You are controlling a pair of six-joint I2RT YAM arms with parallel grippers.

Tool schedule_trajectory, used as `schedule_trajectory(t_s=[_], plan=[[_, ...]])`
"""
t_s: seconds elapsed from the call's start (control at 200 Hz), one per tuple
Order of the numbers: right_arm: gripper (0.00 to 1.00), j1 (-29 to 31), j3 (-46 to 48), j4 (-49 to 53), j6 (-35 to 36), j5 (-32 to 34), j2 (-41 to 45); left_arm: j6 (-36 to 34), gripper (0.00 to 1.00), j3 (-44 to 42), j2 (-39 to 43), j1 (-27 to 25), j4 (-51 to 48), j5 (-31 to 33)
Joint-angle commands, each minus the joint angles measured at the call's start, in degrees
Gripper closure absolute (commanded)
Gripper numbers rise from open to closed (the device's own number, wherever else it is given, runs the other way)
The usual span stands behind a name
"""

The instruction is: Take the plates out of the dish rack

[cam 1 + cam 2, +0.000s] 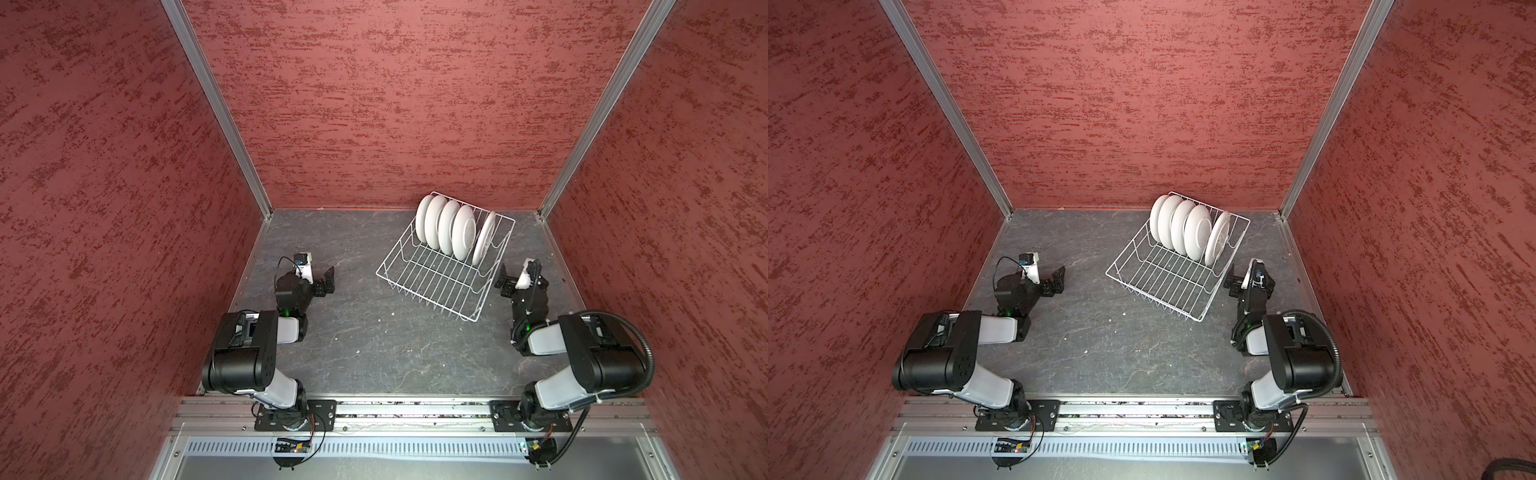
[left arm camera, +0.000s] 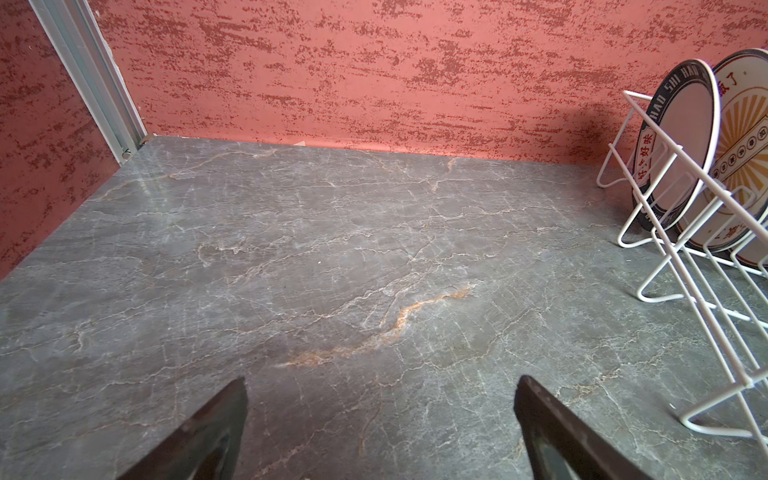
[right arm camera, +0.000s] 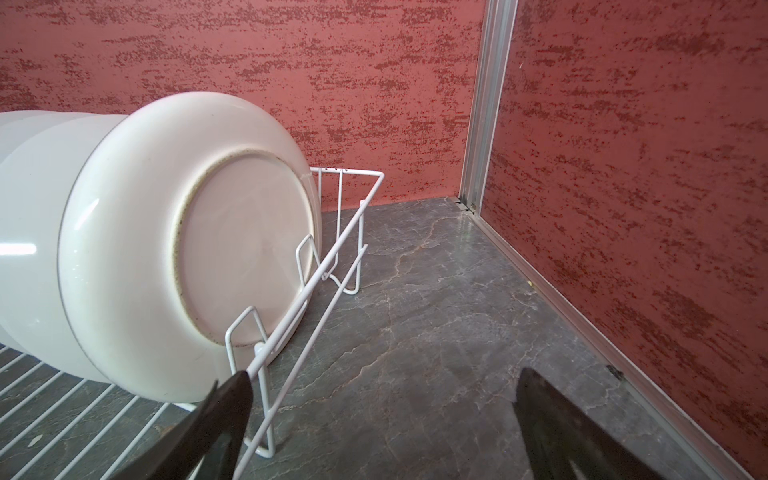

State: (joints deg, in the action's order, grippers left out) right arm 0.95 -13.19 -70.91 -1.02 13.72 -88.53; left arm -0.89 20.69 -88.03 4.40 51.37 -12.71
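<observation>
Top views: five plates (image 1: pixel 451 232) are seen standing on edge in a row at the far end of the dish rack (image 1: pixel 432 286), right of centre on the surface (image 1: pixel 374 345). None is unloaded yet, so the step is judged as the start, before any reach. The left hand (image 1: pixel 326 282) is held spread and empty, well apart from the rack. The right hand (image 1: pixel 502 280) is spread and empty, just beside the rack's right side.

Left wrist view: bare grey veined surface is shown between the spread fingers (image 2: pixel 208 428). Two printed plate faces are glimpsed at the rack's end.

Right wrist view: the end plate's white back is seen close behind the rim wire. A rim pinch and a straight lift clear of the prongs are judged needed next. Red textured walls (image 1: pixel 395 104) are closed round three sides.
</observation>
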Motion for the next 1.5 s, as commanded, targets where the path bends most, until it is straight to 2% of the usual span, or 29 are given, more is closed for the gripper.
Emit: schedule_trajectory(t_s=[0.0, 0.1, 0.2, 0.311, 0.406, 0.511, 0.606, 0.702, 0.837, 0.977, 1.057, 1.183, 1.278, 1.493], plan=[[0.01, -0.23, 3.41, -7.31, 1.28, -2.39, -0.13, 0.27, 0.00, 0.41, 0.22, 0.96, 1.14, -1.71], [0.01, -0.18, 6.01, -12.74, 0.75, -0.75, -0.57, 0.53, 0.01, 0.25, 0.23, 1.04, 1.38, -1.36], [0.01, -0.17, 6.73, -13.61, 0.51, -0.20, 0.25, 1.61, 0.01, 0.34, 0.35, 0.34, 1.02, 3.75], [0.01, -0.16, 7.21, -9.89, 0.47, -0.06, 4.91, 2.03, 0.01, -1.52, 2.26, -0.65, 3.28, 8.08], [0.01, -0.20, 6.19, -2.04, 0.36, 0.49, 13.14, 2.60, 0.01, -0.35, 9.21, -1.11, -5.18, 11.96], [0.01, -0.17, 1.46, 15.78, -2.40, 5.45, 24.31, 6.82, 0.01, 2.46, 18.96, -0.95, -18.23, 17.36], [0.01, -0.17, -7.82, 39.14, -7.09, 11.88, 32.77, 10.07, 0.01, 4.24, 27.01, -1.80, -30.05, 18.29], [0.01, -0.07, -18.09, 58.38, -14.08, 15.47, 35.61, 13.46, 0.01, 4.83, 32.84, -3.34, -37.19, 15.80], [0.01, 1.41, -32.16, 77.62, -18.76, 17.18, 32.02, 18.59, 0.01, 5.34, 38.07, -7.27, -43.11, 10.42], [0.01, 5.80, -43.21, 90.41, -21.59, 20.30, 25.88, 22.60, 0.01, 5.55, 39.32, -16.43, -44.33, 9.47], [0.01, 9.48, -51.08, 100.26, -27.00, 25.99, 21.32, 21.78, 0.01, 7.46, 37.91, -22.85, -47.14, 11.21], [0.01, 18.26, -63.35, 111.46, -27.83, 33.86, 11.82, 21.70, 0.01, 9.38, 35.36, -28.92, -48.15, 11.44], [0.01, 22.47, -70.73, 116.26, -28.72, 38.11, 5.71, 22.97, 0.01, 9.26, 34.12, -30.81, -45.79, 10.17], [0.01, 24.85, -82.36, 121.54, -30.71, 38.85, -6.37, 25.58, 0.01, 11.52, 30.93, -31.59, -46.71, 6.36]])
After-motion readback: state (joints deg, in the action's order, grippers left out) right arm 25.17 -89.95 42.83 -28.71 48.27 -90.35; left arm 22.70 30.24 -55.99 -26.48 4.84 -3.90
